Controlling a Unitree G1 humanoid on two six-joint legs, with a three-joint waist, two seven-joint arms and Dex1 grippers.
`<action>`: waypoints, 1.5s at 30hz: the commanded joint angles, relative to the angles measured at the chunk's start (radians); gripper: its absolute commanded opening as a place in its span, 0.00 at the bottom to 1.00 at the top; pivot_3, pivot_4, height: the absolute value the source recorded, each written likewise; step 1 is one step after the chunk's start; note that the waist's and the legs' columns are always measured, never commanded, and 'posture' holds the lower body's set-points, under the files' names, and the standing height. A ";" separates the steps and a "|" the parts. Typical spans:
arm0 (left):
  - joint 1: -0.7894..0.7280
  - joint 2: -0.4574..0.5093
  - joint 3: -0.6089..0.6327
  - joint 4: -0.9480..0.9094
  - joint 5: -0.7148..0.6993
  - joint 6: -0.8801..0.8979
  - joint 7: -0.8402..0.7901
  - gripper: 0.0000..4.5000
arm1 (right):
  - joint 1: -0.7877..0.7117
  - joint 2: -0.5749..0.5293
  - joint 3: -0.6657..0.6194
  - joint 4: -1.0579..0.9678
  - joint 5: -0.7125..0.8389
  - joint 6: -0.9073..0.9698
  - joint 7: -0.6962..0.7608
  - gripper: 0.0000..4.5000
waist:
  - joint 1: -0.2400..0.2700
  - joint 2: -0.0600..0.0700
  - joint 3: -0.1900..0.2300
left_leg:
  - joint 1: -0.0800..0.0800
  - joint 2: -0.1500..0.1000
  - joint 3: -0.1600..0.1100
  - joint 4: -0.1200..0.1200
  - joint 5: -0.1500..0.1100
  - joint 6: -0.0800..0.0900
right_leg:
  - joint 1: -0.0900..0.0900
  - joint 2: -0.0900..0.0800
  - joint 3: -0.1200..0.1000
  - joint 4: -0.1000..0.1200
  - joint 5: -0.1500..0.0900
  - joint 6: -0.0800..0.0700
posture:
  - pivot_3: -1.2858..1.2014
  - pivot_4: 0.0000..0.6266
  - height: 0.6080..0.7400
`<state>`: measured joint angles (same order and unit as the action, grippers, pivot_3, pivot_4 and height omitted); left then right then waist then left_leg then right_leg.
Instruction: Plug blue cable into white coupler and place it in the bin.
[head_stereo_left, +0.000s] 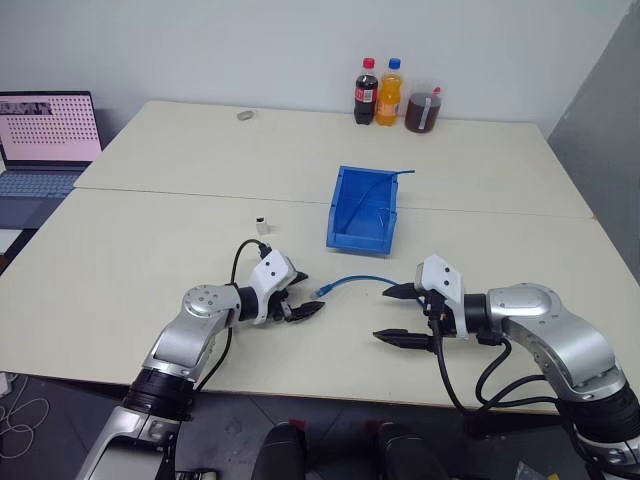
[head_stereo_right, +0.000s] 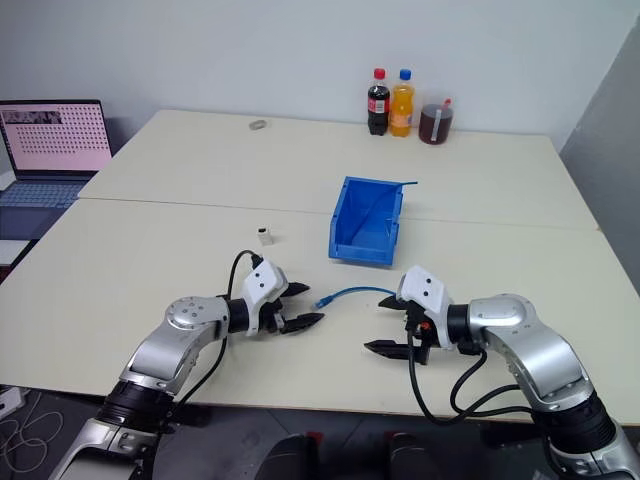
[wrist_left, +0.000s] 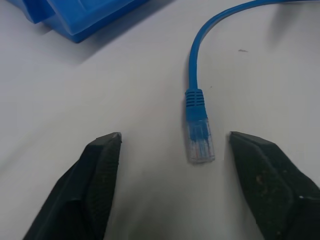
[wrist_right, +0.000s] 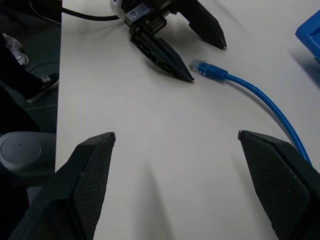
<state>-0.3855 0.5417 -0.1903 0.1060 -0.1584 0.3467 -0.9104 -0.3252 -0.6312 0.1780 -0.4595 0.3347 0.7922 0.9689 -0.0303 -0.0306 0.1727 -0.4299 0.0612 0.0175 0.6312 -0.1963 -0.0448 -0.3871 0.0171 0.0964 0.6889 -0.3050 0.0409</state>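
You see a light-blue network cable (wrist_left: 192, 65) with clear plastic plug, bright blue plastic bin (head_stereo_left: 362, 210), tiny white coupler block (head_stereo_left: 262, 224), and cream table (head_stereo_left: 150, 250).

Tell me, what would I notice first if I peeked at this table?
The blue cable lies on the table, its clear plug between the left gripper's open black fingers. The right gripper gapes beside it. Behind stands the bright blue bin, the tiny white coupler to its left.

Blue cable (wrist_left: 192, 60) runs off the left wrist view's edge, its far end unseen; bin (wrist_left: 75, 17) cropped at the corner; white coupler (head_stereo_left: 262, 224) too small to show its socket.
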 joint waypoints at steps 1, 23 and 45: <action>0.020 0.014 -0.059 0.007 0.031 0.055 -0.034 0.59 | 0.002 -0.005 -0.026 -0.047 0.027 0.000 -0.031 0.93 | 0.000 0.000 0.000 | 0.000 0.000 0.000 0.000 0.000 0.000 | 0.000 0.000 0.000 0.000 0.000 0.000 | 0.52 0.24 1.00; 0.025 0.023 0.036 -0.109 -0.110 0.048 -0.133 0.06 | 0.181 0.071 -0.034 -0.143 0.013 -0.200 -0.207 0.93 | -0.001 0.000 -0.003 | -0.001 0.000 0.000 -0.001 0.000 0.000 | -0.001 0.000 0.000 0.000 -0.001 -0.001 | 0.52 0.24 1.00; -0.078 -0.016 0.159 -0.278 -0.604 0.560 -0.161 0.06 | 0.175 0.334 -0.237 -0.115 0.560 0.086 -0.431 0.93 | -0.006 -0.001 -0.002 | -0.001 0.001 -0.005 -0.001 0.000 0.000 | -0.001 0.003 -0.002 0.001 -0.003 0.002 | 0.52 0.24 1.00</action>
<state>-0.4464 0.5165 -0.0493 -0.1329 -0.7322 0.9014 -1.0598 -0.1298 -0.3042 -0.0324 -0.5745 0.8427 0.8801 0.5412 -0.0359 -0.0314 0.1706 -0.4311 0.0626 0.0127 0.6305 -0.1963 -0.0449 -0.3880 0.0197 0.0940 0.6900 -0.3078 0.0430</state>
